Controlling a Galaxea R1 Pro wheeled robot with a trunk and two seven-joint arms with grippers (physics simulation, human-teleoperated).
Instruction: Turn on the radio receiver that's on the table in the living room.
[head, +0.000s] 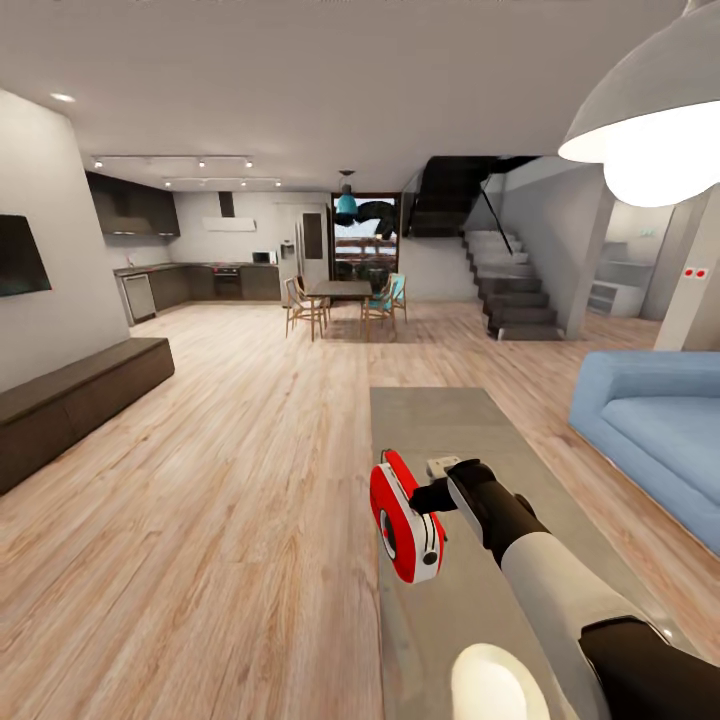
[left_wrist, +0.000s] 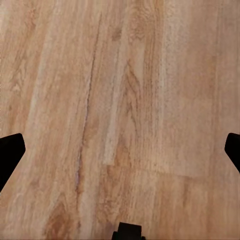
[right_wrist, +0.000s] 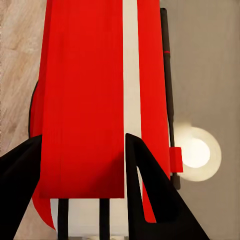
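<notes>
The right pincer (head: 425, 497) reaches the radio receiver (head: 405, 518), its dark fingers (right_wrist: 150, 190) closed on the red body; in the right wrist view one finger lies across the white stripe. The radio is at the left edge of the grey bench (head: 440, 420), away from the blue sofa (head: 655, 420). The left pincer (left_wrist: 120, 150) hangs wide above the wood floor (left_wrist: 120, 90).
</notes>
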